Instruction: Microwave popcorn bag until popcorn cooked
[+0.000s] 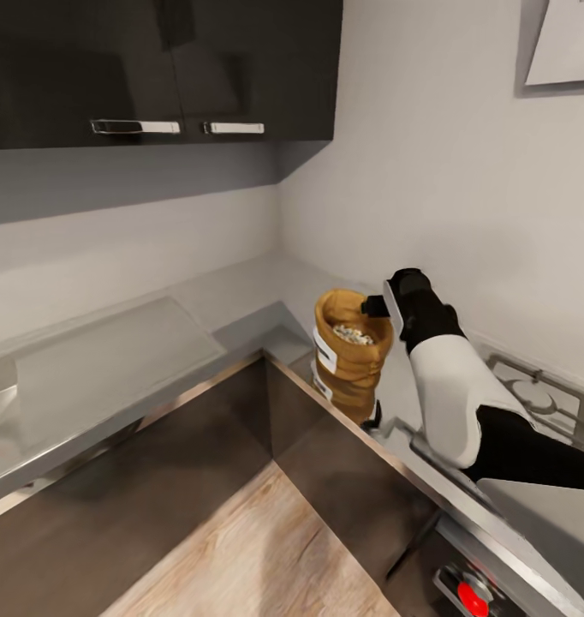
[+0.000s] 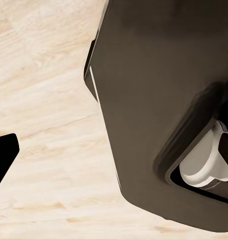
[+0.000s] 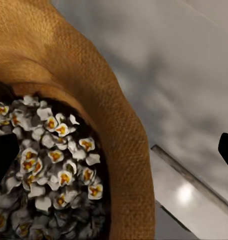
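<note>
Tan burlap bag (image 1: 350, 356) stands on the steel surface (image 1: 112, 377) near the corner, popcorn (image 3: 53, 165) showing. The right hand (image 1: 379, 306) hovers at the rim's three o'clock, fingers apart; close squarely on the rim, I'd say, keeping it upright.

You have one popcorn bag (image 1: 350, 353) on the countertop (image 1: 112, 368), holding one heap of popcorn (image 1: 354, 333); above the countertop, two cabinet handles (image 1: 134, 127); right of the bag, one arm (image 1: 463, 394) and one gas hob (image 1: 545, 390)
</note>
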Robot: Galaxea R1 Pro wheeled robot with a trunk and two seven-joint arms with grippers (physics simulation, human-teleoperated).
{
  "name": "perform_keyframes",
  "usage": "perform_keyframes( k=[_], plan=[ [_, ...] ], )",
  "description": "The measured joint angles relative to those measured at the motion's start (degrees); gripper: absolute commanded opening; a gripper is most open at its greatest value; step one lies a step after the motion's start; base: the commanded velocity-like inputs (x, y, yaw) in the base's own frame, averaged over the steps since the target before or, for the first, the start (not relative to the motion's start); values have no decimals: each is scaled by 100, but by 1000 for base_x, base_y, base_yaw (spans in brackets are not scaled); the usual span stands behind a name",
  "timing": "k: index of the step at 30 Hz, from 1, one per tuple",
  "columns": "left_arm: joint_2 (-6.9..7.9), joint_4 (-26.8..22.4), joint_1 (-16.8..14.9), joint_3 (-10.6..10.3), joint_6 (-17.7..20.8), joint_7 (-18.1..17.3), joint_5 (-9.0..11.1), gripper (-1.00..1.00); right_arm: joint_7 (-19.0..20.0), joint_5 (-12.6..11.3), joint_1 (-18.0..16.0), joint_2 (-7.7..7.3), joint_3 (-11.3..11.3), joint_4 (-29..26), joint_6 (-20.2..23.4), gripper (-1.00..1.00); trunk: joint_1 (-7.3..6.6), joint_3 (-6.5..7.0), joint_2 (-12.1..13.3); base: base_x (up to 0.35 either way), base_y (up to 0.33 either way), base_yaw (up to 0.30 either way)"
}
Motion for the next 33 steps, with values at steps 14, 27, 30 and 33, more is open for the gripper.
perform_keyframes(
  k=[14, 27, 30, 33],
  plan=[
    [-2, 0, 0, 0, -5, -2, 0, 100, 153, 41, 0, -384, 7, 519, -293, 100, 3, 0, 0, 6, 0, 0],
    [-8, 0, 0, 0, 0, 4, 0, 100, 133, -9, 6, -338, 24, 539, -302, 100, 3, 0, 0, -55, 0, 0],
    [-9, 0, 1, 0, 0, 1, 0, 100, 139, -24, 5, -320, 25, 555, -303, 100, 3, 0, 0, 0, 0, 0],
    [-6, 0, 0, 0, 0, 3, 0, 100, 137, -22, 6, -317, 25, 601, -303, 100, 3, 0, 0, 0, 0, 0]
  ],
)
